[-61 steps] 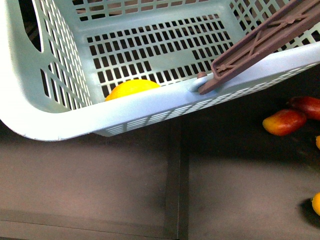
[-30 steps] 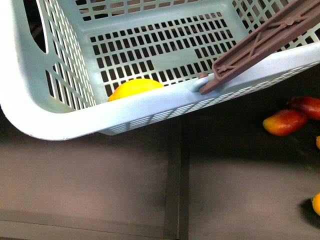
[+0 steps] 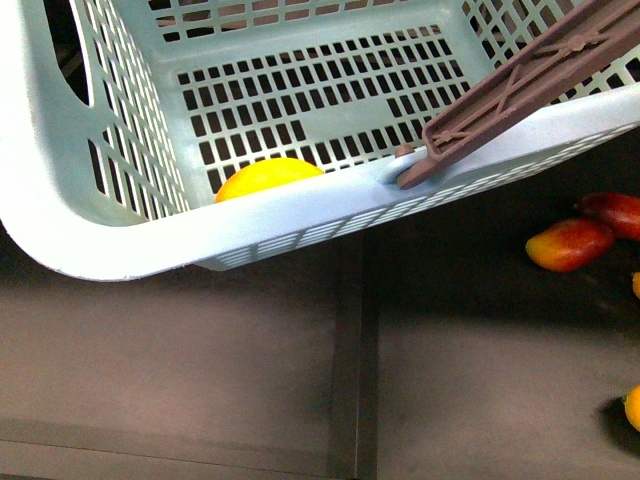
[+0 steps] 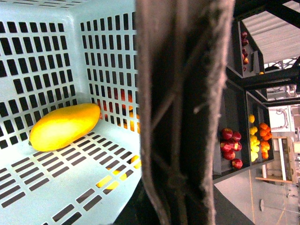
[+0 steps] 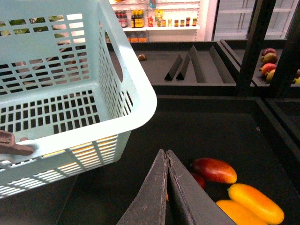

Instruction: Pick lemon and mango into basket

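The light aqua basket (image 3: 300,215) hangs tilted above the dark shelf and fills the upper front view. Its brown handle (image 3: 520,85) crosses the right rim. In the left wrist view that handle (image 4: 183,93) fills the middle; my left gripper is shut on it, fingers hidden. The lemon (image 3: 265,177), smooth and yellow, lies on the basket floor (image 4: 63,126) in a corner. My right gripper (image 5: 165,154) is shut on nothing, low over the shelf beside the basket (image 5: 136,89). A red-and-yellow mango (image 3: 568,244) lies on the shelf, right of the basket.
A darker red mango (image 3: 612,210) lies behind the first one, and a yellow fruit (image 3: 632,408) sits at the right edge. Close past my right fingertips lie a red mango (image 5: 213,169) and an orange-yellow one (image 5: 255,204). Shelves of red and yellow fruit (image 4: 234,150) stand beyond.
The basket has drifted slightly to the right with the lemon inside it, and has hardly moved in the last half second. The fruits on the shelf lie as before.
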Controlling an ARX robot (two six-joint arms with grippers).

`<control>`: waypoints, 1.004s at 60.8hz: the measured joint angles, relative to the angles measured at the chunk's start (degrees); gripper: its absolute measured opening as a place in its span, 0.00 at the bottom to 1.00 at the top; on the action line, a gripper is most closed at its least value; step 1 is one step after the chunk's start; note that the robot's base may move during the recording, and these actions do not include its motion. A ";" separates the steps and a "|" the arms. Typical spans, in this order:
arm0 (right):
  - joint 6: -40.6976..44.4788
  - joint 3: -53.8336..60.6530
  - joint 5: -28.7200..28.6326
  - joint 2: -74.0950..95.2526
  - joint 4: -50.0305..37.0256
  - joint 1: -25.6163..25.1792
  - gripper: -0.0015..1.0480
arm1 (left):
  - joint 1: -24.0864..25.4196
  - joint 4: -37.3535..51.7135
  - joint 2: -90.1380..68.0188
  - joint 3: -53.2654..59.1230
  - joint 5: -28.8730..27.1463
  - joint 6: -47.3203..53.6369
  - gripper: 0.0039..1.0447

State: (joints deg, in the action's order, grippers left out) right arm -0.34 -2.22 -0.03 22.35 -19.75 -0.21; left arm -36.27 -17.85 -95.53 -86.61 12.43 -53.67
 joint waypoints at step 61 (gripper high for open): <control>0.02 1.22 0.07 -21.97 19.61 0.11 0.02 | 0.00 0.00 0.00 -0.02 -0.13 -0.09 0.05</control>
State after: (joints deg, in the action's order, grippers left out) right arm -0.32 -0.99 0.03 0.38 -0.14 -0.10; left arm -36.27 -17.85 -95.53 -86.63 12.29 -53.76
